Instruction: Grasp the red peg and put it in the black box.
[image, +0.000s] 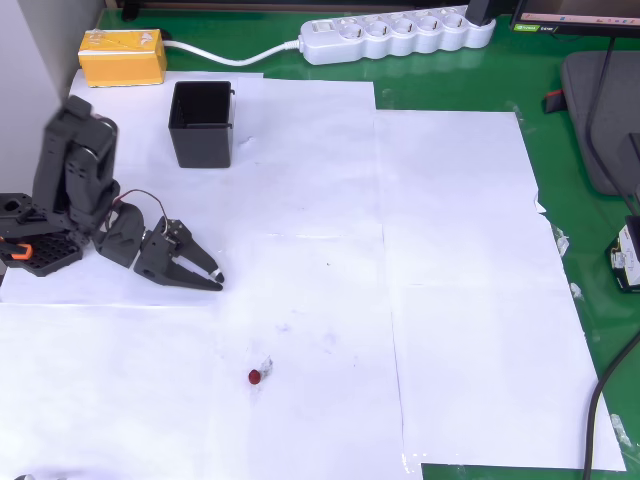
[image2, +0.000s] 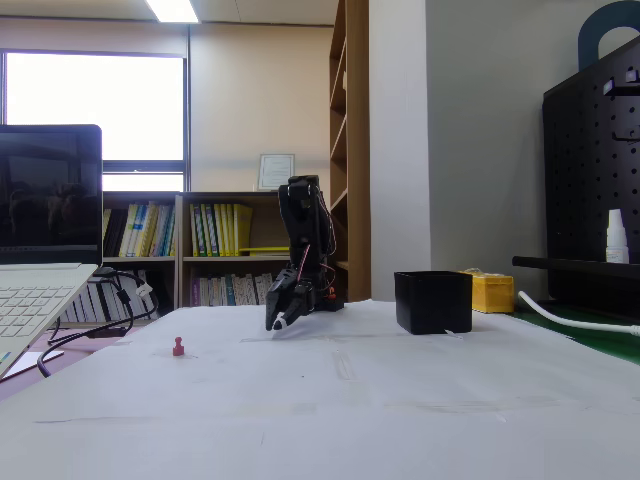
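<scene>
Resting low on the white paper that covers the green bench, the black pincer points toward four o'clock in the overhead view, its two fingers close together at the tips and gripping nothing. The red peg stands alone on the paper, well apart from the pincer at its five o'clock. The black box sits empty at twelve o'clock from the pincer, with a yellow box just beyond at its ten o'clock.
</scene>
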